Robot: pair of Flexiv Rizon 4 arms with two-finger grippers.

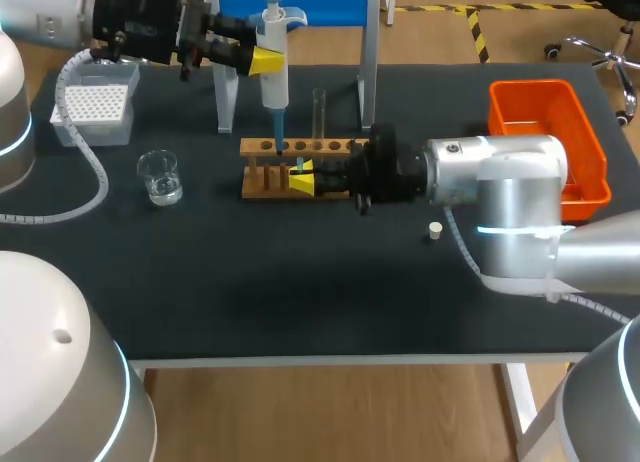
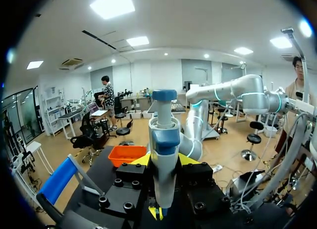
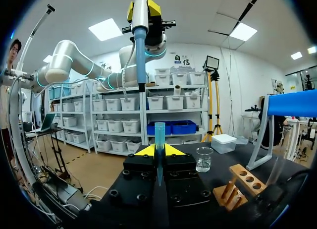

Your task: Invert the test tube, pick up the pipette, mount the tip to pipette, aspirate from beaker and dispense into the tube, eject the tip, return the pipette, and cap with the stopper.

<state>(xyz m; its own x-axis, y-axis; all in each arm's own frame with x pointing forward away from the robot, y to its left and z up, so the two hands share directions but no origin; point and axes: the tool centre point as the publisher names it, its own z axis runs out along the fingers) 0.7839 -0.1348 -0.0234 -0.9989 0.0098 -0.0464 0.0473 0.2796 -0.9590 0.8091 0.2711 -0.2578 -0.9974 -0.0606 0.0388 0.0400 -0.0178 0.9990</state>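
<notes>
the right arm (image 1: 500,192), nearest and biggest, comes in from the near right and reaches across the table (image 1: 300,302) to the wooden rack (image 1: 262,182) at the middle. the left arm (image 1: 130,27) comes in from the far left. it holds the pipette (image 1: 274,77) upright over the rack's left end, just left of the test tube (image 1: 320,110), which stands in the rack. the step in hand looks like mounting the tip (image 3: 159,140), which the right gripper (image 1: 302,176) holds point down, open end up. in the right wrist view the pipette's nose hangs above the tip and a little off to one side, the two apart. to do it well, i would first bring the nose square over the tip's mouth. both should be plumb, so that they share one line. then press straight down, firm and short, with the right arm bracing. a slanted push could jam the tip crooked or knock it from the fingers. the right jaws stand narrow, pinching the slim tip from both sides. the left gripper (image 1: 268,60) has its jaws set partly apart and clamped on the pipette's thick body just below its head.
</notes>
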